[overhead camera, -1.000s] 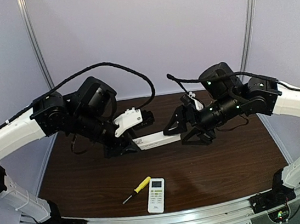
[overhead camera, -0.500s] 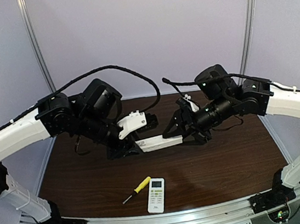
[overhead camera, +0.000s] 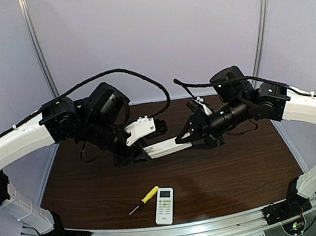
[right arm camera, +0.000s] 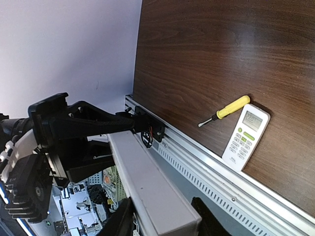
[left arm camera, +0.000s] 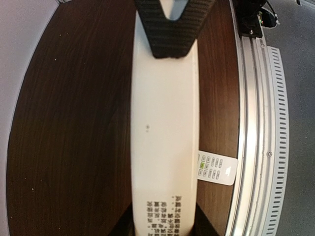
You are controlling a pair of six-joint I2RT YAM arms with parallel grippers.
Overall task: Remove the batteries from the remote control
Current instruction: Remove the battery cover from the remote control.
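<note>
Above screwdriver [right arm camera: 227, 110] and small remote [right arm camera: 245, 135], left fingers [left arm camera: 205, 227] and right fingers [left arm camera: 172, 34] grip long remote [left arm camera: 165, 123].

Raised remote control [overhead camera: 165, 147] behind screwdriver [overhead camera: 145, 199]

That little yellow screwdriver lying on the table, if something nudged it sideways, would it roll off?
Probably a little: the screwdriver has a rounded handle and lies flat on the smooth table. It looks stiff and likely light, being small. The small remote close beside its handle would probably stop a roll that way.
</note>
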